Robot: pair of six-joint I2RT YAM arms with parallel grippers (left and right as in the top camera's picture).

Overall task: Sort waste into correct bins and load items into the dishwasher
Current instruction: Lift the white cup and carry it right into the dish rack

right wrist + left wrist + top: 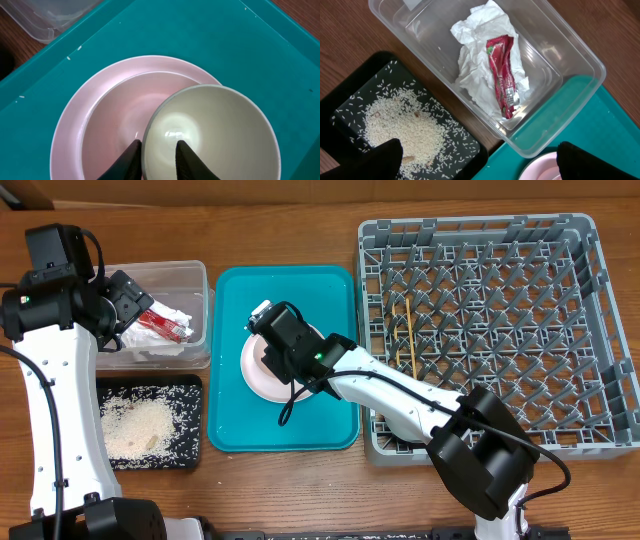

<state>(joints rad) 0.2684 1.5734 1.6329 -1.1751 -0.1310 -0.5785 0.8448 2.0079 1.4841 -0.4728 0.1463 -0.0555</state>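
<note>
Straddles bowl rim on plate with right end effector; cannot tell if clamped. Holds left end effector wide apart over tub.

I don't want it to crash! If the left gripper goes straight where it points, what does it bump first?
Likely the clear tub, its near wall, before the napkin and sauce packet inside; depth is hard to judge.

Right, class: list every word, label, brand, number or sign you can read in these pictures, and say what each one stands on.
On the red sauce packet, which lies on the crumpled napkin in the clear tub: pale print and a small light panel near its lower end, all too blurred to read.
No other text, number or sign shows in any of the three views.
</note>
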